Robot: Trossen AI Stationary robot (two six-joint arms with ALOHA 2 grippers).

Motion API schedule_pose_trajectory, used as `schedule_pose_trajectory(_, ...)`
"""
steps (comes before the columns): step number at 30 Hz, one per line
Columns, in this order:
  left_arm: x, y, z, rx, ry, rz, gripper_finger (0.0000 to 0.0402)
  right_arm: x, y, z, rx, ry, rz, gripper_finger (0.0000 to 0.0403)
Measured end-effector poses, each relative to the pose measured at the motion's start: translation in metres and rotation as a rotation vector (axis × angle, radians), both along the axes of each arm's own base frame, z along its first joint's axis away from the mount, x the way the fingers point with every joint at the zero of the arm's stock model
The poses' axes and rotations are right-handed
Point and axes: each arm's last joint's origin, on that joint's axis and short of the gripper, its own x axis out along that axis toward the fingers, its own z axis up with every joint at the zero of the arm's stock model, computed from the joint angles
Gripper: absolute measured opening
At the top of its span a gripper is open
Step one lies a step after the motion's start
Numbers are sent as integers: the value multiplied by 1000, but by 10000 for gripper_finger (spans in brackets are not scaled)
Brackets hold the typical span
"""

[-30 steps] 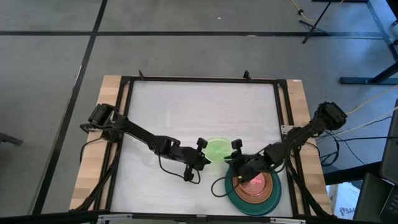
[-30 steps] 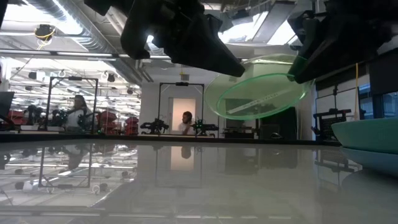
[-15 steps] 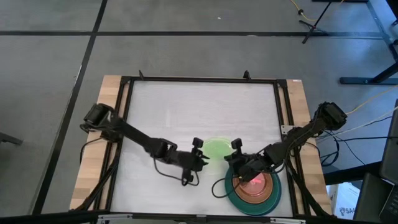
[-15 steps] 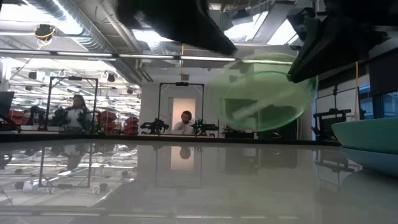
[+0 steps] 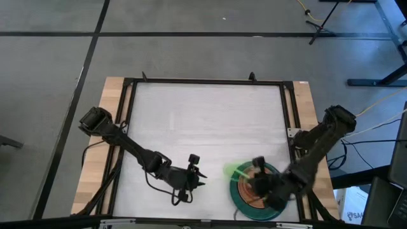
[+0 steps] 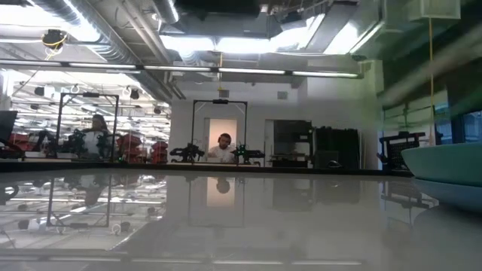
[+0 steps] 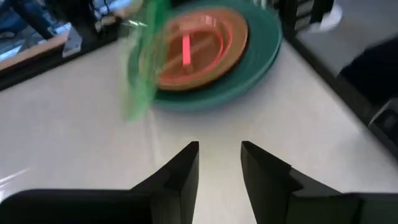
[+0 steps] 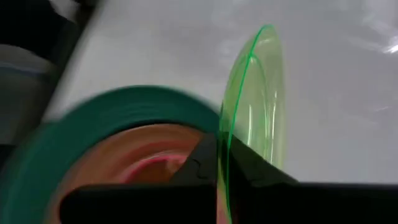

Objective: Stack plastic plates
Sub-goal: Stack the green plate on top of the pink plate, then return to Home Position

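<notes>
A small translucent neon-green plate (image 8: 252, 106) stands nearly on edge in my right gripper (image 8: 221, 158), which is shut on it above the left rim of the stack (image 5: 257, 191). The stack has a blue plate at the bottom, a large teal plate on it, then a terracotta-orange plate and a pink plate (image 8: 155, 167) on top. My left gripper (image 7: 219, 155) is open and holds nothing; it hangs left of the stack (image 5: 198, 178), fingers pointing at it. In the low view the rims of the teal and blue plates show. My right gripper pinches the green plate's rim (image 8: 225, 146) between its two fingers, one finger on each face. The plate stands almost upright beyond the fingertips, lifted clear, over the left edge of the teal plate (image 5: 236, 184).
The stack stands at the table's near right corner, close to the black frame rail (image 5: 294, 146). The white tabletop (image 5: 203, 121) stretches bare to the far and left edges. People sit in the room behind (image 6: 224, 147).
My left gripper has opened, let go of the green plate and drawn back toward the near left. My right gripper has shut on the plate's rim and carried it toward the near edge, over the stack. The plate has tipped from nearly level to nearly on edge.
</notes>
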Motion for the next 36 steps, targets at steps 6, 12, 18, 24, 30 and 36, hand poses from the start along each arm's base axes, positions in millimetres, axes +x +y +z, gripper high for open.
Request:
schedule_pose_trajectory(6,0,-9,5,-89,-57,-6,114,-40,29,4,234,147,-90,2)
schedule_pose_trajectory(12,0,-9,5,-120,-56,11,114,-61,37,-19,263,191,-197,2)
schedule_pose_trajectory(18,1,-9,5,-137,-50,3,114,-64,33,-42,311,218,-339,23)
schedule_pose_trajectory(24,0,-10,5,-179,-33,-18,114,-64,36,-47,385,246,-401,91)
schedule_pose_trajectory(30,0,-10,5,-194,-31,-3,114,-52,37,-30,452,302,-377,165)
schedule_pose_trajectory(36,3,-7,4,-144,-30,-56,114,-29,28,-13,312,41,-272,190)
